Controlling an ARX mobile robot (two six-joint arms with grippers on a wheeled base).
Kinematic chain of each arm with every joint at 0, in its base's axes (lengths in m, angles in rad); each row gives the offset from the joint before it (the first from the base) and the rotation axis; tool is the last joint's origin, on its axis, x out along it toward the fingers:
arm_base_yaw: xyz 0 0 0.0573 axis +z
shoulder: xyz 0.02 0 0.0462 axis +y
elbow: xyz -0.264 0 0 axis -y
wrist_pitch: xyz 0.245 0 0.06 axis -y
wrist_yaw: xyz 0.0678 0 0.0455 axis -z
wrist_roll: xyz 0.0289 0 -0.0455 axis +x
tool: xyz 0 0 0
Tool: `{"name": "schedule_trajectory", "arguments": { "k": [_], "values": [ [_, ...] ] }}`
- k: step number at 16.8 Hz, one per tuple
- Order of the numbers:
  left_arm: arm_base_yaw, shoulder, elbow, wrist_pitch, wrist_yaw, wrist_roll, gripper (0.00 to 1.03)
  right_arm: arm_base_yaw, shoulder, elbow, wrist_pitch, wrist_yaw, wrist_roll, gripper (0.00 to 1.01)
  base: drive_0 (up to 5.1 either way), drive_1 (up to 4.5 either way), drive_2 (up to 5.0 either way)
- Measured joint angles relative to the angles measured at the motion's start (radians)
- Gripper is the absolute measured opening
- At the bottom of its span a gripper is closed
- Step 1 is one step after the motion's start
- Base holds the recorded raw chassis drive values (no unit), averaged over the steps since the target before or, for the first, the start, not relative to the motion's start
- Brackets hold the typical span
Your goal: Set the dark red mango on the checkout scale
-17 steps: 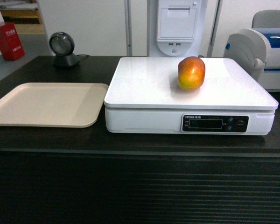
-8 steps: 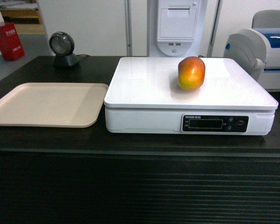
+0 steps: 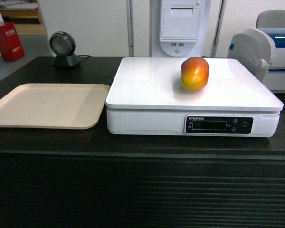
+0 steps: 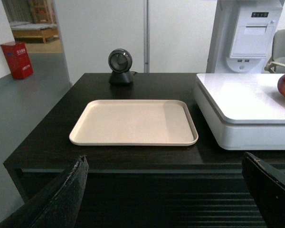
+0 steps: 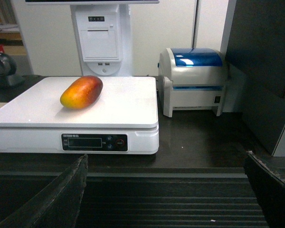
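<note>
On the glossy white platter of the scale [image 3: 147, 88], toward its right rear, the mango [image 3: 194, 73] is seen lying free, touched by nothing. The scale is set on the black desk [image 3: 133, 145] of the checkout, with a beige tray [image 3: 47, 105] just beside it on the left. The left gripper [image 4: 166, 190] and the right gripper [image 5: 166, 190] are held back from the desk edge, each with its fingers [image 4: 61, 194] spread wide apart and nothing between them.
</note>
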Motion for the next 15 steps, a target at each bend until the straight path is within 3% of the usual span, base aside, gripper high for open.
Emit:
{"name": "schedule_trajectory", "arguments": {
  "k": [15],
  "values": [
    [0.000, 0.000, 0.000, -0.002, 0.000, 0.003, 0.98, 0.000, 0.000, 0.000, -0.003, 0.000, 0.000, 0.98, 0.0, 0.00, 0.0]
  ]
}}
